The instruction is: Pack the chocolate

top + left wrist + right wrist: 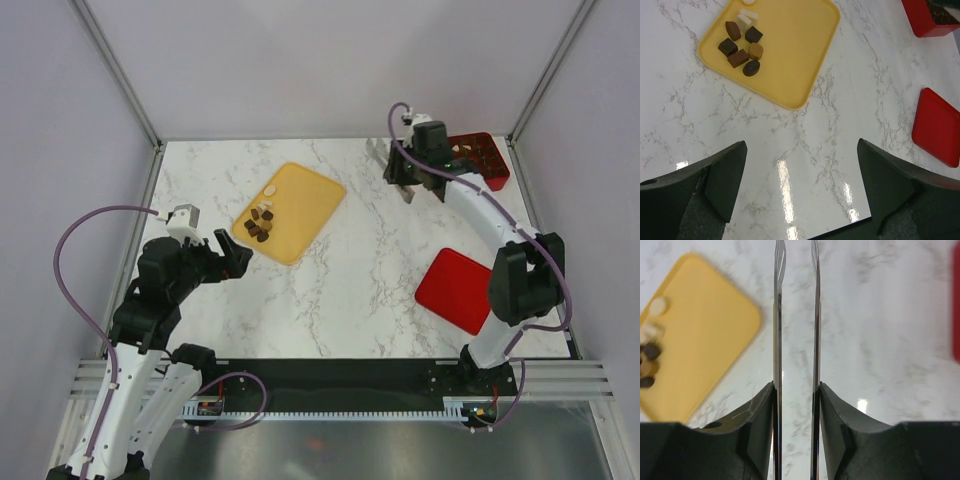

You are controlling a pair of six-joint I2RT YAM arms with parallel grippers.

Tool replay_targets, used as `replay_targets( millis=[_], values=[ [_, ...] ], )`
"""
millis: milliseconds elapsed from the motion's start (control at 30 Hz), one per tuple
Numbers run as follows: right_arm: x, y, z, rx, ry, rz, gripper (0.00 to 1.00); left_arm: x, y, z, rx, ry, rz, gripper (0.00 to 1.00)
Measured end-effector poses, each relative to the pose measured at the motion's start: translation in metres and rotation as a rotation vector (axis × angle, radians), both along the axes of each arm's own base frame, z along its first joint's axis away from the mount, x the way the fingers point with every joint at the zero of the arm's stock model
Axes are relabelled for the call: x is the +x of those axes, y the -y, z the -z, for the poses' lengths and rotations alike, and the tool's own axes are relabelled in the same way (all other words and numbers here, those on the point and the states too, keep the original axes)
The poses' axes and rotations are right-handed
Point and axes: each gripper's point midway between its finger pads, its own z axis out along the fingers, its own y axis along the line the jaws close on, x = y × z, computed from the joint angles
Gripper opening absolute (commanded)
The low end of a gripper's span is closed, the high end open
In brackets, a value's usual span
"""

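Right fingers (778, 315), slightly parted around a pair of tongs, are hovering over the bench (880, 315), the chocolate (738, 58) lying on the tray (800, 45) to their left and ahead of the wide-spread left fingers (720, 175), so fetching is calling for centring over one piece.

The right arm (476, 205) covers the near-left part of the red gridded plastic box (492, 172) in the top view, and what lies in its cells is too small to tell. The left wrist view crops that box at the top-right corner and the flat red rounded-square slab (937, 127) at the right edge. The right wrist view blurs the yellow-orange rounded tray (700, 340) and the chocolate pieces (650, 351), and both are cut off at its left edge.
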Motion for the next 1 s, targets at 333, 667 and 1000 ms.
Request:
replay_targets(
  millis=[333,667,1000],
  values=[
    [-0.089,-0.161,0.033,0.022,-0.021,-0.418,0.49,0.0,0.0,0.0,0.0,0.001,0.0,1.0],
    [-0.123,-0.238,0.069,-0.019,-0.032,-0.604,0.5,0.0,0.0,0.0,0.0,0.001,0.0,1.0],
    [-0.131,-0.249,0.099,-0.065,-0.075,-0.642,0.5,0.0,0.0,0.0,0.0,0.001,0.0,1.0]
  ],
)
